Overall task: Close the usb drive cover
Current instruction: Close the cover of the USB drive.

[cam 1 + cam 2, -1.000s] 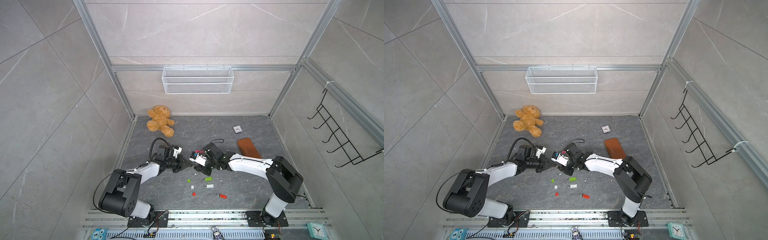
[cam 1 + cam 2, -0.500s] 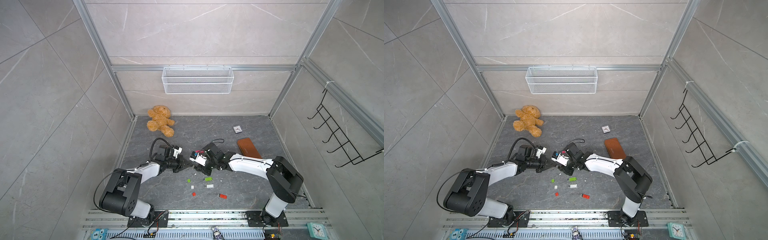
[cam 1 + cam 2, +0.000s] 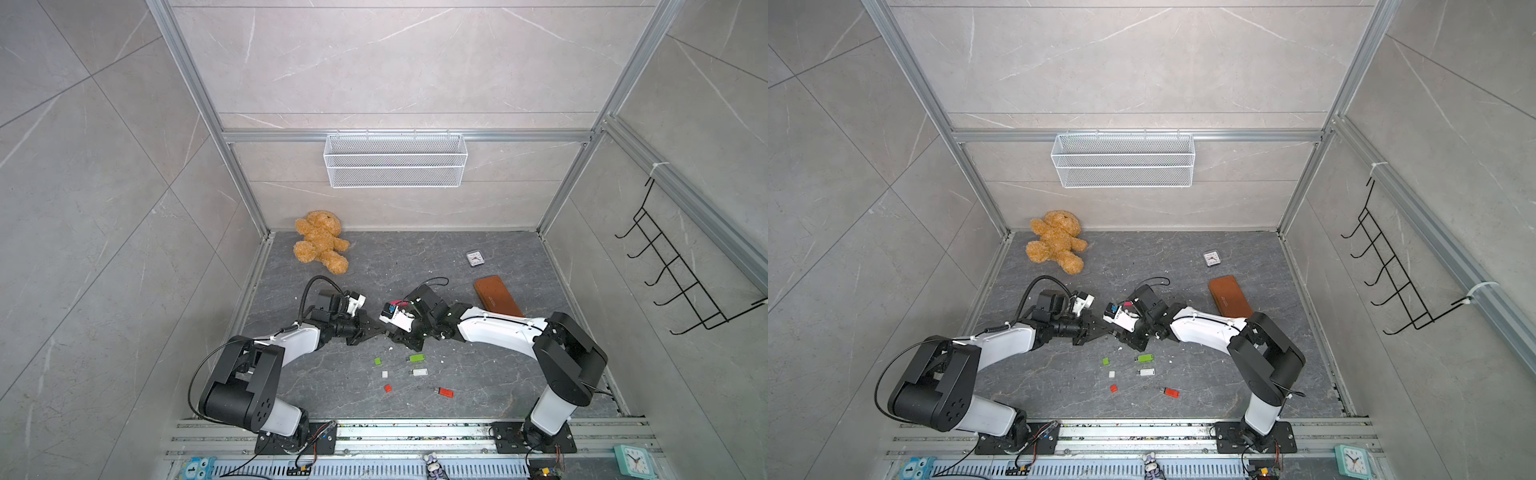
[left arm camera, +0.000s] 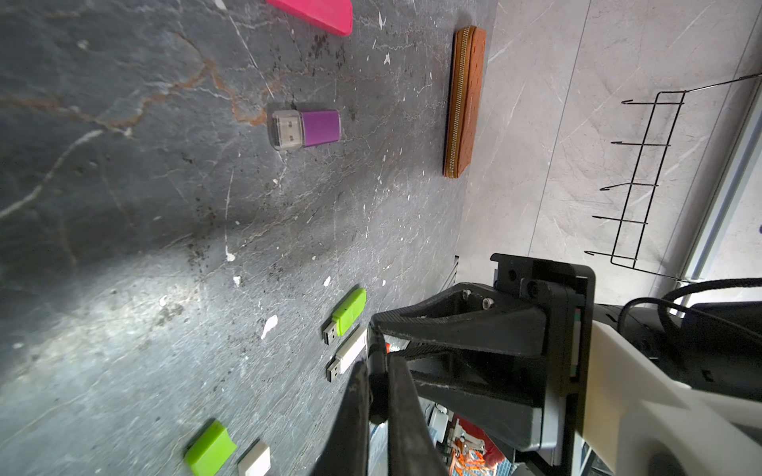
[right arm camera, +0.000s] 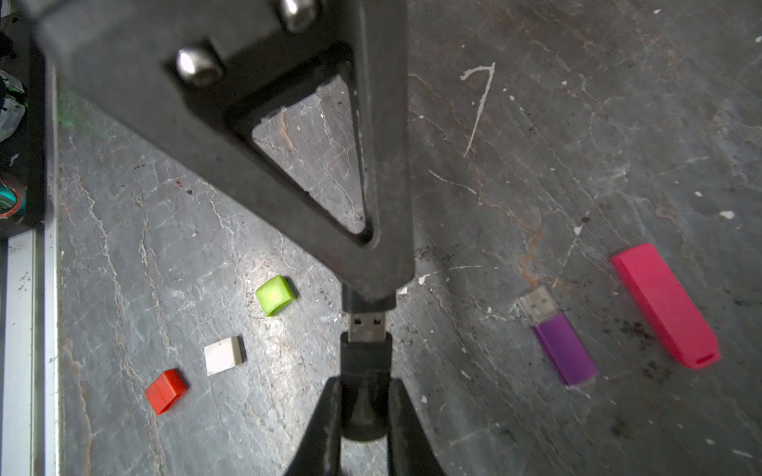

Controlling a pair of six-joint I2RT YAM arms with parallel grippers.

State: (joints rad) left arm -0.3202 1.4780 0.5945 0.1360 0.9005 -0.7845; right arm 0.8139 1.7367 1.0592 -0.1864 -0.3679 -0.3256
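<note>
The right pincer (image 5: pixel 365 395) is clamped tight on the black usb drive (image 5: pixel 365 358), its plug bare, over the middle of the desk (image 5: pixel 536 123). The left pincer (image 5: pixel 371 284) is closed on the black cover (image 5: pixel 368 304), just short of the plug. If they're slightly off line, I'd expect the cover to jam or twist loose. The cover's mouth is hidden, and the top views show the joint too small to read.

The left arm (image 3: pixel 293 343) and right arm (image 3: pixel 496 328) match: glossy white shells on the long links, bulky matte black joint housings, and black base plates (image 3: pixel 328 446) bolted at 7 and 5 o'clock of the floor. A black cable (image 3: pixel 316 279) loops over the left wrist. The black fingers (image 5: pixel 383 165) are open triangular frames, each fixed with two silver screws (image 5: pixel 198 66).
</note>
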